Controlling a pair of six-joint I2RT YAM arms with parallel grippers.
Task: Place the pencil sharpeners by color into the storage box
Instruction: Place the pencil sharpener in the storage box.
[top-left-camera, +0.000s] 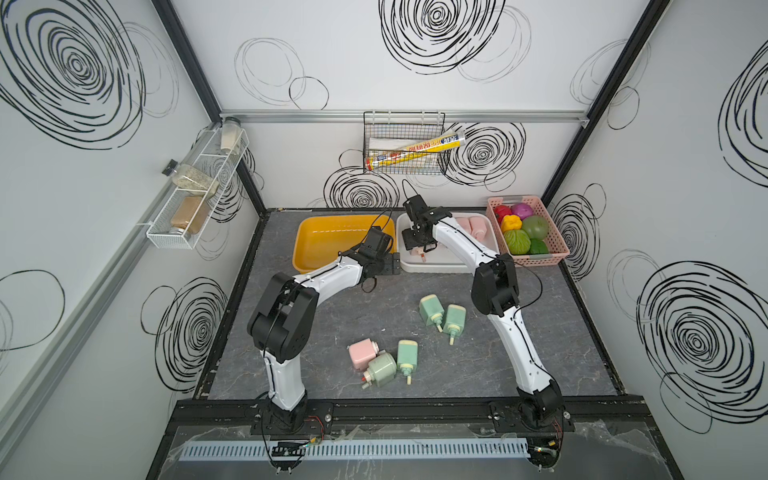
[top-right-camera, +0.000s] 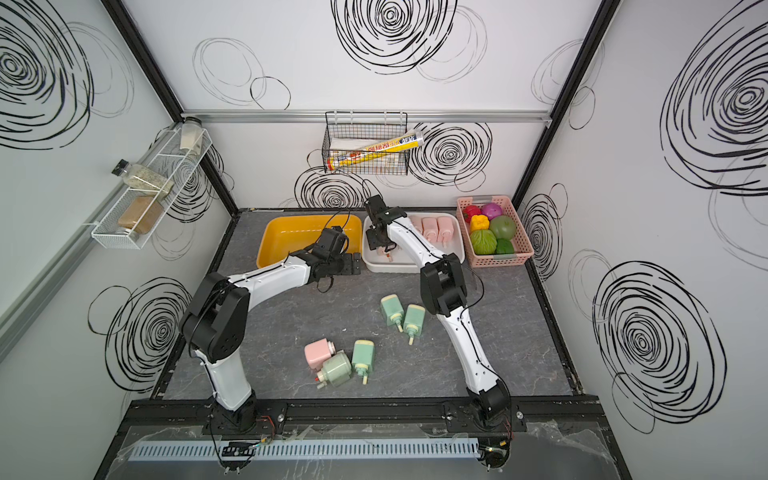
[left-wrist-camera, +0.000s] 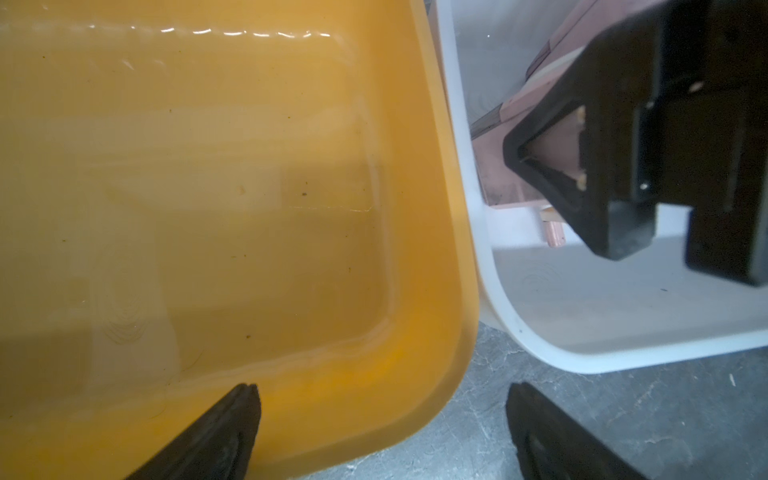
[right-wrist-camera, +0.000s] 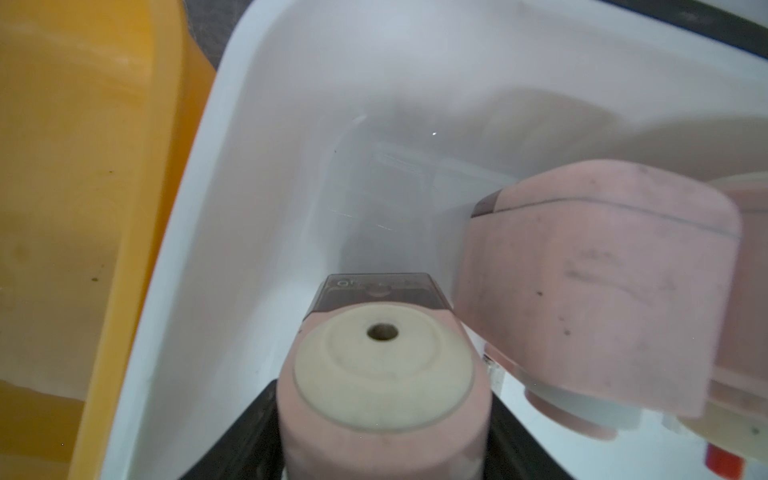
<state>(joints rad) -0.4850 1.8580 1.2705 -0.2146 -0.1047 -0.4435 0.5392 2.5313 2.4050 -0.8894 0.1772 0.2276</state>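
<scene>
right hand (right-wrist-camera: 384, 415) lowered into the white box (right-wrist-camera: 249, 166), with a pink sharpener (right-wrist-camera: 382, 374) between its fingers (whether gripped or merely flanked cannot be told). further pink sharpeners (top-right-camera: 432, 227) lie side by side in the same box. left hand (left-wrist-camera: 382, 390) spread wide, holding nothing, poised over the near corner of the yellow box (left-wrist-camera: 208, 208), just beside the white box. on the bench (top-left-camera: 332, 316): four green sharpeners (top-left-camera: 431, 309), two paired near the right arm, two nearer the front, clustered with a stray pink sharpener (top-left-camera: 360, 351). toy vegetables (top-left-camera: 517, 241) fill a pink basket (top-left-camera: 540, 259) beside the white box.
</scene>
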